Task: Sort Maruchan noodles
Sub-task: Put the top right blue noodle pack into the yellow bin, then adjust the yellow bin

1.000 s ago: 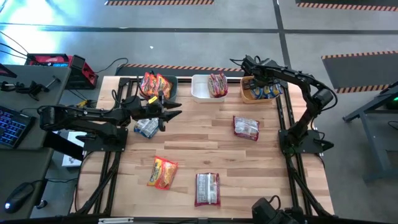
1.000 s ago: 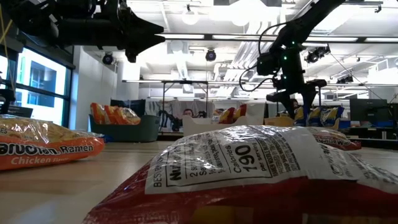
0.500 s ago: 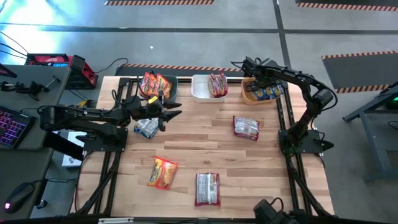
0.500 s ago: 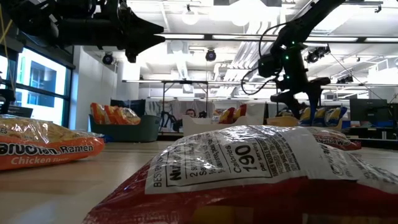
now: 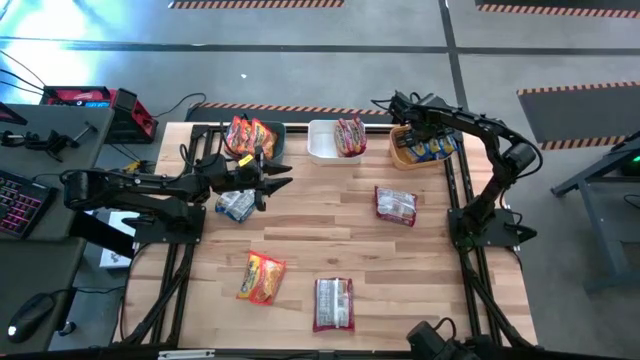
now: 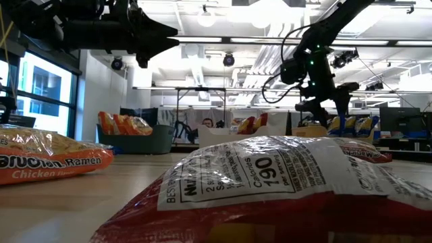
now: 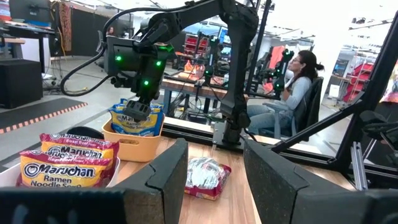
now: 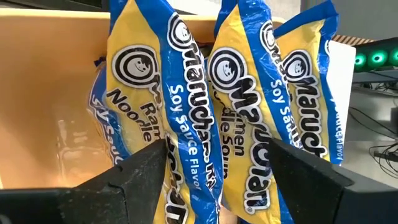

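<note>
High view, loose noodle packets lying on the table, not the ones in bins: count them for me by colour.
White-maroon packets: 2
Orange-red packet: 1
Bluish-white packet: 1
Total: 4

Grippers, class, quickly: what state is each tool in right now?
Left tool: open, holding nothing, above the table.
Right tool: open, empty, over the yellow-blue packets in the orange bin.
</note>
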